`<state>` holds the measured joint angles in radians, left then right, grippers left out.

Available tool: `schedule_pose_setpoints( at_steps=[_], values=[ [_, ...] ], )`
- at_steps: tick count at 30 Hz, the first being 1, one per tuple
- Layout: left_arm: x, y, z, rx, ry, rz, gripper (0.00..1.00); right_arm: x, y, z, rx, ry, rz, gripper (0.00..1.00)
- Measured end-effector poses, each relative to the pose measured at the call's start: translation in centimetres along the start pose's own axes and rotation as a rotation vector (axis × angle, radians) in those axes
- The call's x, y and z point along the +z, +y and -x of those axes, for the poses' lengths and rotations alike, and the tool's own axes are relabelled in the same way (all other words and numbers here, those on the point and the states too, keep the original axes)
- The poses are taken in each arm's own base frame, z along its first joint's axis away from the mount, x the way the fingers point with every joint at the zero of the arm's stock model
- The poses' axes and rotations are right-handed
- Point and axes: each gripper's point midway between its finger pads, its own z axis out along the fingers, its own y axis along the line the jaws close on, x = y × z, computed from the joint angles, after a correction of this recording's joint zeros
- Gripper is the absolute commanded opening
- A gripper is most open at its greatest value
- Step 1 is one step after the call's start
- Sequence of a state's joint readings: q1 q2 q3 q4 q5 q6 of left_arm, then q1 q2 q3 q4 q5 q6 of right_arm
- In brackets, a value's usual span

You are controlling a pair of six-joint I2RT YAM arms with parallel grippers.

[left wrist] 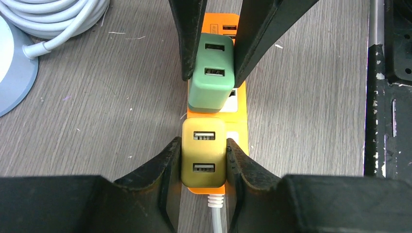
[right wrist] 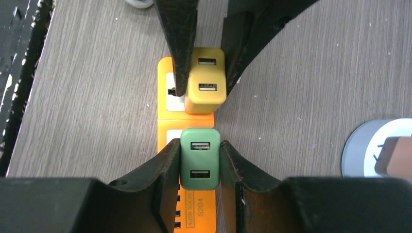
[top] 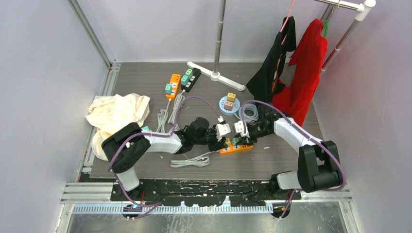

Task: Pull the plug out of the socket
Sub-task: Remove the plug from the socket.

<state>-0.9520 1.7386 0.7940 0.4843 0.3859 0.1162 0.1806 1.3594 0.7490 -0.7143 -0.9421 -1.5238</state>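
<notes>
An orange power strip (top: 236, 147) lies on the table near the front, with a yellow plug (left wrist: 203, 153) and a green plug (right wrist: 199, 160) side by side on it. My left gripper (left wrist: 203, 162) is shut on the yellow plug, its fingers on both sides. My right gripper (right wrist: 199, 162) is shut on the green plug the same way. In the top view both grippers, left (top: 222, 133) and right (top: 243, 132), meet over the strip. The green plug also shows in the left wrist view (left wrist: 211, 77), the yellow one in the right wrist view (right wrist: 206, 82). The strip shows in both wrist views (left wrist: 237, 104) (right wrist: 165, 116).
A second orange strip (top: 173, 86) and a black strip (top: 191, 79) with plugs lie at the back. Coiled white cable (top: 190, 160) lies in front. A cream cloth (top: 116, 114) is at left. A blue disc with blocks (top: 229, 103), a pole stand (top: 214, 74) and hanging clothes (top: 291, 73) stand behind.
</notes>
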Motion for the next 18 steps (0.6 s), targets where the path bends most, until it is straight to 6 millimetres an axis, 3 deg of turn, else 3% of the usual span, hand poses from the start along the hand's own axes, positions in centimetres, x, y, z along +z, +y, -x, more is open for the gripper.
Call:
schedule_pose_setpoints(
  at_steps=[7, 12, 18],
  values=[
    [0.0, 0.0, -0.1, 0.003, 0.000, 0.007, 0.00, 0.9, 1.0, 0.9, -0.142, 0.010, 0.045, 0.01],
    [-0.3, 0.0, -0.2, -0.002, 0.000, 0.004, 0.00, 1.2, 0.3, 1.1, -0.065, 0.011, 0.011, 0.01],
    [-0.2, 0.3, 0.0, 0.004, -0.005, 0.020, 0.00, 0.1, -0.4, 0.2, 0.053, -0.012, -0.034, 0.01]
  ],
)
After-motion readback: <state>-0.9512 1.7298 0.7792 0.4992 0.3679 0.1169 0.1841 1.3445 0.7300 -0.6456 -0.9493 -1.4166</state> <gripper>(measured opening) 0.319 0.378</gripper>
